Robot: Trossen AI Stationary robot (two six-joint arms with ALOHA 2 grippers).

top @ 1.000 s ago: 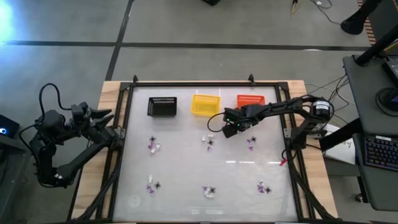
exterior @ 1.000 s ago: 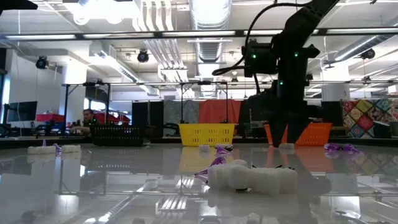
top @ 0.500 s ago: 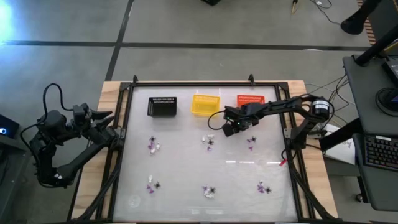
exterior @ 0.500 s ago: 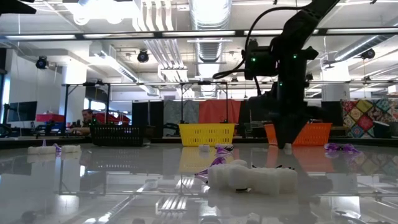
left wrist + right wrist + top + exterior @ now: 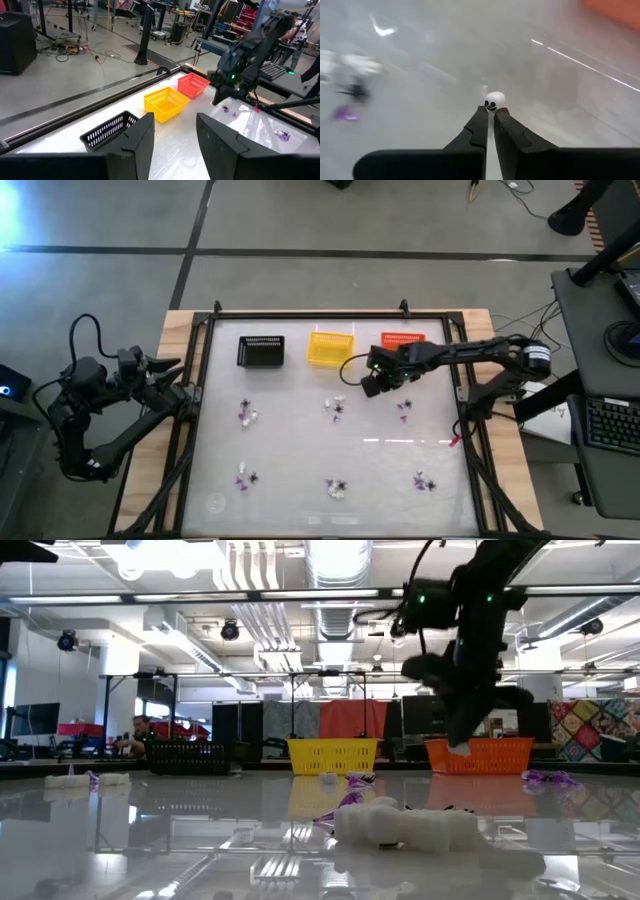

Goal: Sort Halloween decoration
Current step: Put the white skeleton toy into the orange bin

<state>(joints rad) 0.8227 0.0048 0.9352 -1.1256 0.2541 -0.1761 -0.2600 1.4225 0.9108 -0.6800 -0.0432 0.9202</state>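
**A:** What is the right gripper doing?

**B:** Its two dark fingers are pinched together on a small white skull trinket, a little round head with a black face. In the high view the right gripper hangs above the table, just in front of the gap between the yellow basket and the orange basket.

**A:** And from table level?

**B:** The gripper is raised off the surface, in front of the orange basket, with the white trinket at its tip.

**A:** Where are the other decorations?

**B:** Taking the yellow basket as the mark: a white, black and purple cluster lies on the table just in front of it, near the gripper. A purple piece lies to the right of that. Further forward, well apart from the basket, sit more small clusters, and one in front of the black basket.

**A:** The left arm?

**B:** The left gripper waits off the table's left edge, well apart from the yellow basket; its fingers stand apart, holding nothing.
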